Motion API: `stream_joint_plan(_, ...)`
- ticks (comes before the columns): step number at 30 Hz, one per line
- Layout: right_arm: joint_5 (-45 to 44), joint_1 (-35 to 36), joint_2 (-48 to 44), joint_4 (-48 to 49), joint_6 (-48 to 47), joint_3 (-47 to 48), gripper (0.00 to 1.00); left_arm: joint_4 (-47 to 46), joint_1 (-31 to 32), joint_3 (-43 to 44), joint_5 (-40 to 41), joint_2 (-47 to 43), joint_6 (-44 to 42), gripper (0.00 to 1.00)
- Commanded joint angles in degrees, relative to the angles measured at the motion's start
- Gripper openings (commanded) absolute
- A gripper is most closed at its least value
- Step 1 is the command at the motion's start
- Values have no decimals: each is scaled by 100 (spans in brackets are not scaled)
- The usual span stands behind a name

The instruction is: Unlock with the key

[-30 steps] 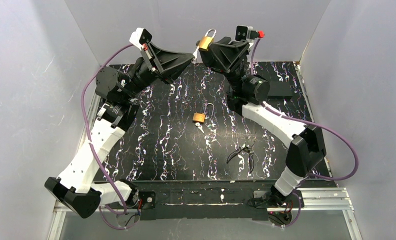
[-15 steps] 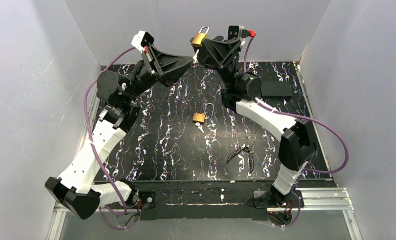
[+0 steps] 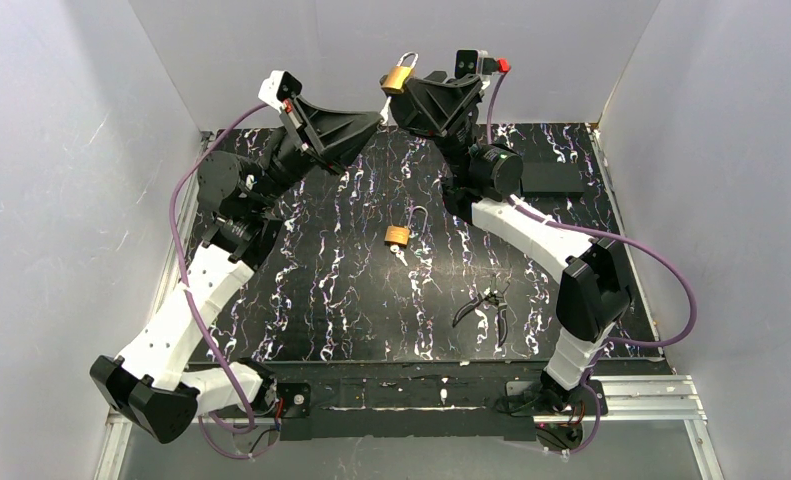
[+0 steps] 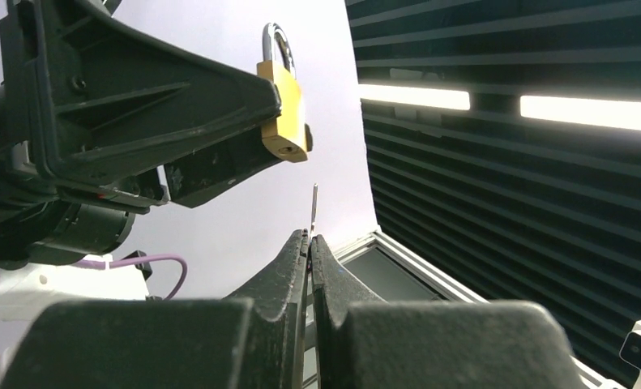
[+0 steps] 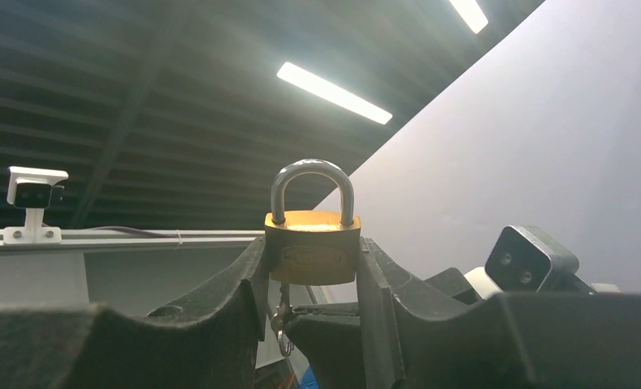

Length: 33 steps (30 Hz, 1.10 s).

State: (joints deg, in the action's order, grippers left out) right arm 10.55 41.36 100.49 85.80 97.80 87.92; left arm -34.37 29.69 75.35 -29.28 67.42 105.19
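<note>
My right gripper (image 3: 399, 90) is raised at the back and shut on the body of a brass padlock (image 3: 400, 78) with its shackle closed and pointing up. The padlock also shows in the right wrist view (image 5: 313, 243) and the left wrist view (image 4: 284, 105). My left gripper (image 3: 379, 117) is shut on the key (image 4: 314, 207), whose thin blade sticks up from the fingertips (image 4: 299, 247). The blade tip is just below the padlock's underside, with a small gap. In the right wrist view the key and a small ring (image 5: 283, 312) hang under the padlock.
A second brass padlock (image 3: 398, 235) with a raised shackle lies mid-mat. Black-handled pliers (image 3: 486, 305) lie at the front right. A flat black block (image 3: 551, 177) sits at the back right. White walls enclose the black marbled mat (image 3: 321, 300).
My right gripper has carried the padlock left, towards my left gripper. My left gripper with the key has barely moved.
</note>
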Motion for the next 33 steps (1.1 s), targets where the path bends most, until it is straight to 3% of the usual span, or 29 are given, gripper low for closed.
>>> stream_joint_plan(1,103,-14,-186,1486,81,304,1,-447,-24,-85,321,-232,-46,0)
stream_joint_plan(33,233,129,-164,1220,-9,442,1,-474,-50,-83,112,-47,82,0)
